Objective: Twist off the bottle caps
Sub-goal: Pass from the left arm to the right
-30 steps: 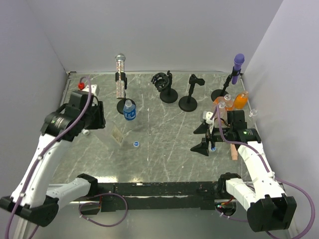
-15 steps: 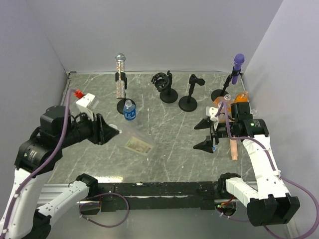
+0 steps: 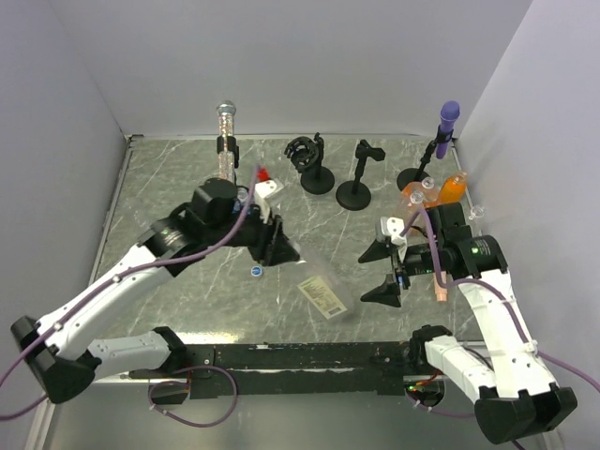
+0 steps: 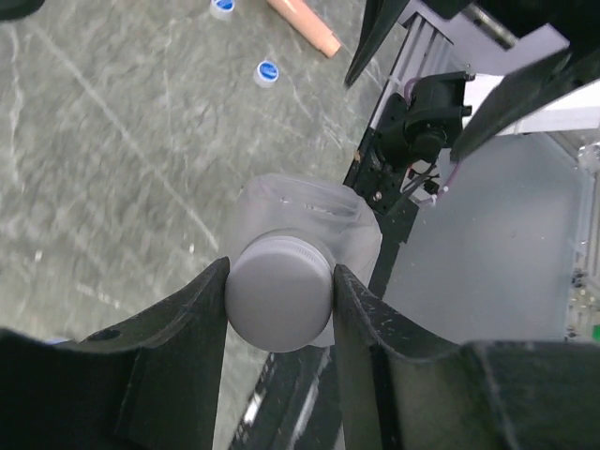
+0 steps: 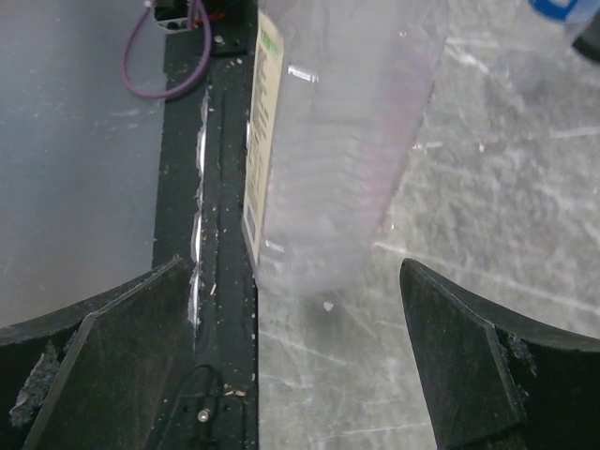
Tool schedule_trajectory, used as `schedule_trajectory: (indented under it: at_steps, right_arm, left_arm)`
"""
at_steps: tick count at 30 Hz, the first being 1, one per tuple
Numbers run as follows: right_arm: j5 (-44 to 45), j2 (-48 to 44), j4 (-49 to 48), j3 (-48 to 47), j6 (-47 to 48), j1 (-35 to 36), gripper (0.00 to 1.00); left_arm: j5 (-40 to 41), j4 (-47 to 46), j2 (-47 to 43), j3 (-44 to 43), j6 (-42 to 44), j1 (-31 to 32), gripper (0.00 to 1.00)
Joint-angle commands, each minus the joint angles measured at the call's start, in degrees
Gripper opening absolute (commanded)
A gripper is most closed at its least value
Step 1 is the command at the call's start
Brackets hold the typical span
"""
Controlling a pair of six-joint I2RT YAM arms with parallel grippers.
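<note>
My left gripper (image 3: 279,247) is shut on the white cap (image 4: 279,302) of a clear bottle (image 3: 322,294) with a yellow-green label and holds it tilted above the table's middle. The bottle's body (image 4: 309,211) points away from the fingers (image 4: 192,319). My right gripper (image 3: 382,272) is open and empty, its jaws facing the bottle's bottom end (image 5: 319,150), which lies just ahead of the fingertips (image 5: 427,300). A loose blue cap (image 3: 256,272) lies on the table under the left arm. Two orange bottles (image 3: 450,190) stand at the back right.
A silver glitter microphone (image 3: 225,141) and a purple one (image 3: 448,117) stand on stands at the back, with two black stands (image 3: 353,192) between them. A peach-coloured rod (image 3: 439,281) lies by the right arm. The black front rail (image 5: 220,281) runs below the right gripper.
My left arm has swung from the far left to the table's middle, carrying the clear bottle toward the right gripper. The right gripper has shifted slightly and stays open.
</note>
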State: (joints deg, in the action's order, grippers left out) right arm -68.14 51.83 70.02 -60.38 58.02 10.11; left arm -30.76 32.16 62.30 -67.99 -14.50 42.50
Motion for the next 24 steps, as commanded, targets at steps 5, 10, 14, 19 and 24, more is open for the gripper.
schedule_trajectory:
  at_steps: [5, 10, 14, 19, 24]
  right_arm:
    - [5.5, -1.2, -13.3, 4.7, -12.9, 0.4, 0.99]
    - [1.9, 3.1, -13.7, 2.7, -14.9, 0.4, 0.99]
    - [-0.1, 5.6, -13.0, 3.0, -14.6, 0.7, 0.99]
    - [-4.0, 6.4, -9.8, 3.3, -11.5, 2.0, 0.99]
    - [-7.1, 7.3, -10.3, 3.7, -12.2, 2.2, 0.99]
  left_arm:
    - [3.3, -22.9, 3.2, 2.8, 0.4, 7.8, 0.01]
    - [3.9, -26.6, 5.3, 3.9, 0.1, 10.1, 0.01]
    - [4.8, -29.8, 5.3, 5.2, -0.9, 11.0, 0.01]
    - [6.9, -31.3, 5.7, 5.5, -1.8, 11.3, 0.01]
    - [7.2, -33.5, 6.0, 6.3, -2.8, 11.3, 0.01]
